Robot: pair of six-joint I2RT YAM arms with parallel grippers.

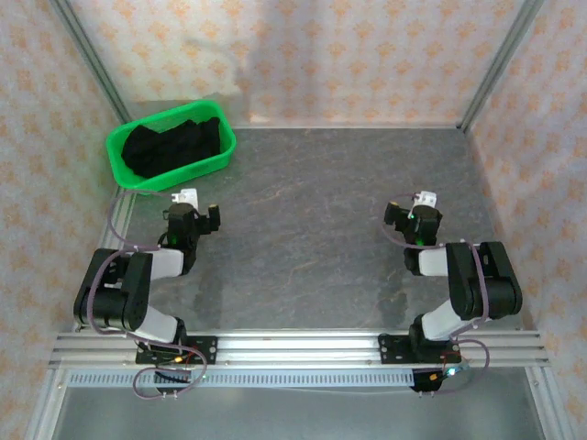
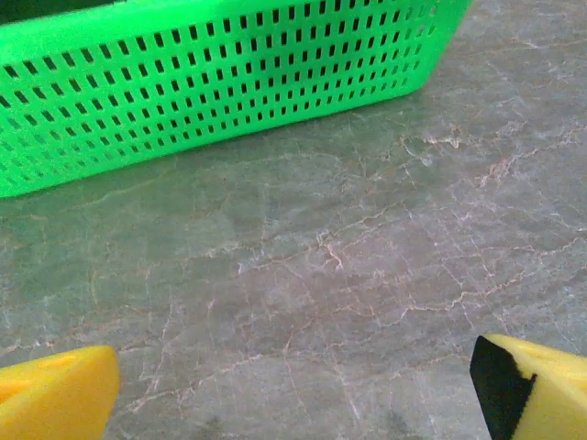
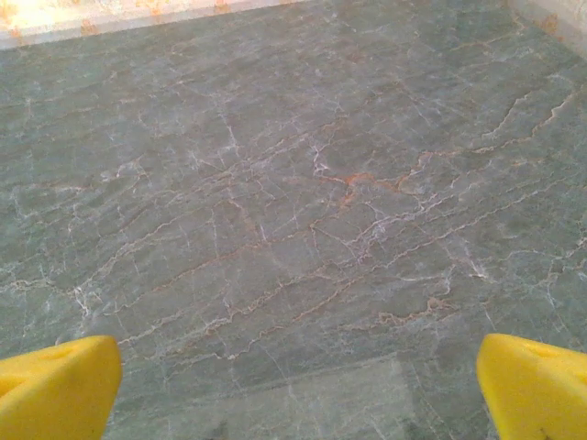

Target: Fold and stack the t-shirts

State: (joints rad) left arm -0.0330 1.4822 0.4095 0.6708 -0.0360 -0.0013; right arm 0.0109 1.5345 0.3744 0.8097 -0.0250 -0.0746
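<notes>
The t-shirts (image 1: 174, 145) lie as a crumpled black heap inside a bright green mesh basket (image 1: 165, 176) at the upper left of the overhead frame, in the far corner of the grey marbled desk (image 1: 303, 229). None of the cloth is out on the desk.

The left end effector (image 1: 197, 209) sits left of centre, just below the basket and apart from it, with its jaws spread wide and nothing between them. In its wrist view the basket's perforated wall crosses the top of the frame, bare desk lies below it, and the yellow fingers (image 2: 55, 399) sit at the two bottom corners.

The right end effector (image 1: 415, 211) sits right of centre, well apart from the basket, also wide open and holding nothing, above bare veined desk.

Patterned walls (image 1: 321, 55) close in the desk at the top and both sides. An aluminium rail (image 1: 293, 346) carrying both arm bases runs along the bottom.
</notes>
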